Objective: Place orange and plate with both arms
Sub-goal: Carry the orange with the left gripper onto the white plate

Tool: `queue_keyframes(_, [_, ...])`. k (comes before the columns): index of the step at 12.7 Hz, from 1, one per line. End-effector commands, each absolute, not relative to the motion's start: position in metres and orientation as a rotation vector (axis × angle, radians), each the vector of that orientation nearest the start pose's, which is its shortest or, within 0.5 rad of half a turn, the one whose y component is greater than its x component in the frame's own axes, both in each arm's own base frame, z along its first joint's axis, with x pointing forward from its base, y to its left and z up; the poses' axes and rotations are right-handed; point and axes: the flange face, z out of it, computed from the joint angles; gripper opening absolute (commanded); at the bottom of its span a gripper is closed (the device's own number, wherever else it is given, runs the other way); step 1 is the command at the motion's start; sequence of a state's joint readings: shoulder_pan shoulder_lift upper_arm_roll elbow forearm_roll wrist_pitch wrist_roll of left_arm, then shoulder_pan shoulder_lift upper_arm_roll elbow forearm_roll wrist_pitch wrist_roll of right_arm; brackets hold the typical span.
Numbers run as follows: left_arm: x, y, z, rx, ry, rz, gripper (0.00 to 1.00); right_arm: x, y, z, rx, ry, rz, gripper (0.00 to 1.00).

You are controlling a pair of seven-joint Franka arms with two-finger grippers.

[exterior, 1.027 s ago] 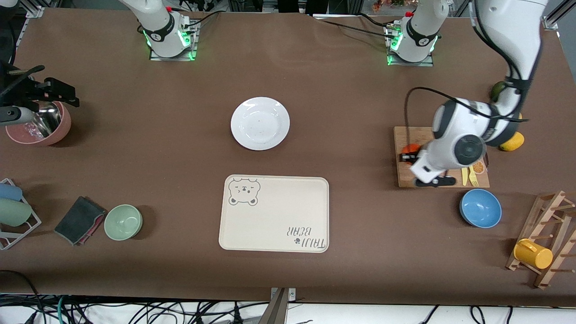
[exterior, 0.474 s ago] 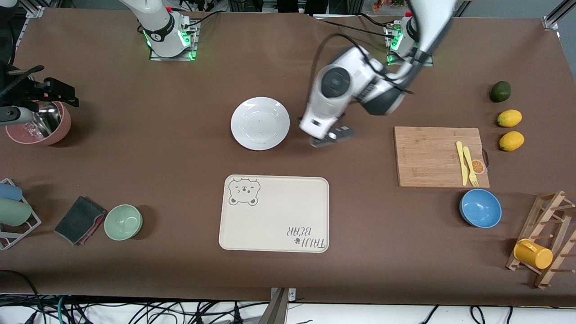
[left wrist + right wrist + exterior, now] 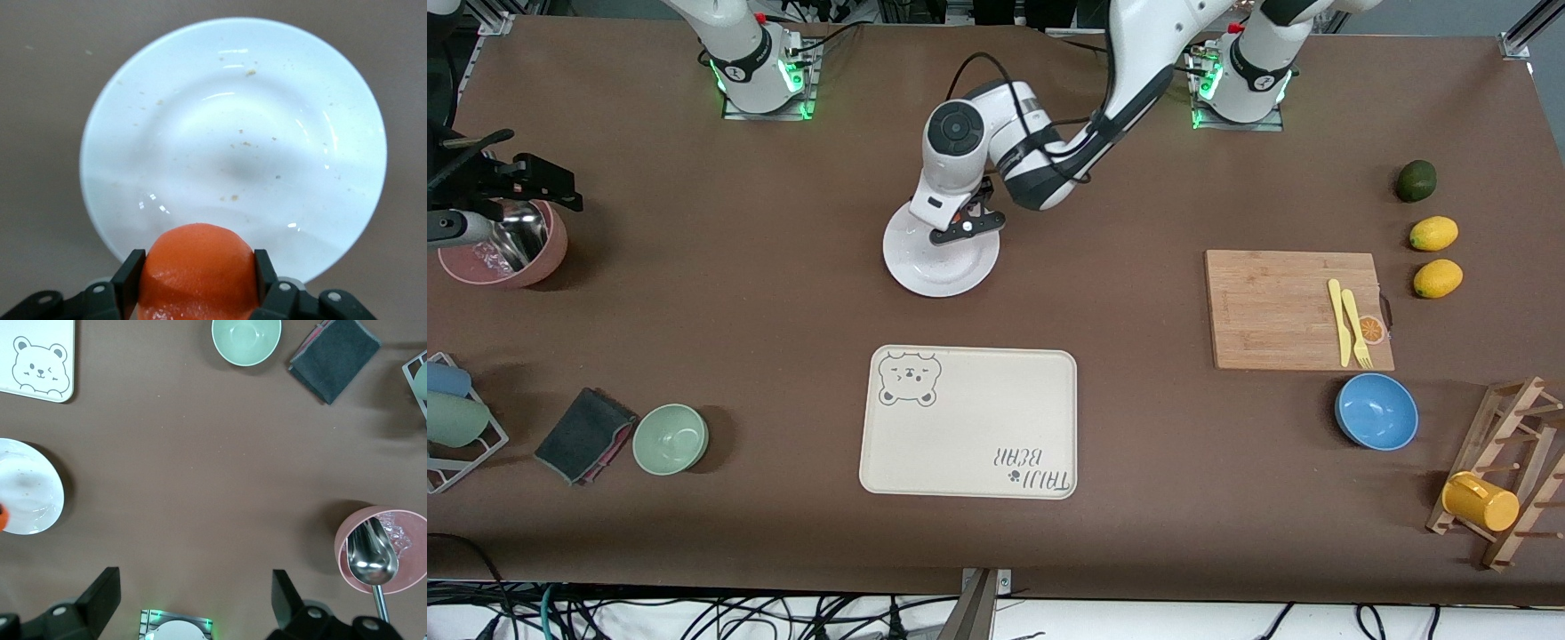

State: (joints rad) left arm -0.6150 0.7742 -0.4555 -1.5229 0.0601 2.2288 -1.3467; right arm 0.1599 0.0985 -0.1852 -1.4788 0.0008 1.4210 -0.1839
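The white plate (image 3: pixel 938 262) lies mid-table, farther from the front camera than the bear tray. My left gripper (image 3: pixel 963 224) hangs over the plate's rim on the side toward the robots' bases. In the left wrist view the left gripper (image 3: pixel 199 265) is shut on the orange (image 3: pixel 200 270), with a black finger on each side of it, above the plate (image 3: pixel 233 127). My right gripper (image 3: pixel 193 581) is open and empty, waiting high over the table near its own base. The plate also shows in the right wrist view (image 3: pixel 27 490).
The cream bear tray (image 3: pixel 969 422) lies nearer the front camera than the plate. A wooden cutting board (image 3: pixel 1272 311) with yellow cutlery, a blue bowl (image 3: pixel 1376 411), two lemons and a mug rack are toward the left arm's end. A green bowl (image 3: pixel 671 438), a cloth and a pink bowl (image 3: pixel 507 244) are toward the right arm's end.
My left gripper lifted the orange off the cutting board and carried it across the table to over the plate. The right arm has not moved.
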Motion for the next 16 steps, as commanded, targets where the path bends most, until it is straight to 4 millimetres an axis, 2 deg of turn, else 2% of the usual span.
queue_keyframes(1, [0.388,-0.605,0.203,-3.152,-0.593,0.399,0.0,0.568,-0.011,0.606,-3.122,-0.263,0.249,1.0])
queue_keyframes(2, [0.391,-0.606,0.202,-3.178,-0.604,0.363,0.09,0.568,-0.011,0.606,-3.122,-0.263,0.249,1.0])
queue_keyframes(3, [0.395,-0.605,0.2,-3.185,-0.611,0.348,0.66,0.568,-0.011,0.606,-3.122,-0.263,0.249,1.0])
queue_keyframes(4, [0.397,-0.603,0.199,-3.183,-0.611,0.342,1.0,0.567,-0.011,0.606,-3.122,-0.263,0.252,1.0])
queue_keyframes(5, [0.401,-0.602,0.203,-3.184,-0.62,0.327,1.0,0.567,-0.011,0.606,-3.122,-0.263,0.252,1.0])
queue_keyframes(8, [0.421,-0.589,0.244,-3.183,-0.645,0.288,1.0,0.569,-0.009,0.607,-3.122,-0.264,0.232,1.0])
queue_keyframes(9, [0.439,-0.572,0.26,-3.157,-0.673,0.281,1.0,0.57,-0.009,0.607,-3.114,-0.262,0.22,1.0])
queue_keyframes(11, [0.463,-0.54,0.295,-3.105,-0.659,0.289,1.0,0.574,-0.006,0.61,-3.092,-0.261,0.159,1.0])
queue_keyframes(12, [0.482,-0.514,0.309,-3.087,-0.624,0.316,1.0,0.577,-0.006,0.605,-3.09,-0.26,0.163,1.0])
queue_keyframes(14, [0.518,-0.461,0.324,-3.068,-0.486,0.369,1.0,0.582,-0.005,0.594,-3.087,-0.262,0.179,1.0])
queue_keyframes(16, [0.561,-0.383,0.332,-3.051,-0.315,0.454,1.0,0.587,-0.008,0.576,-3.045,-0.301,0.246,1.0])
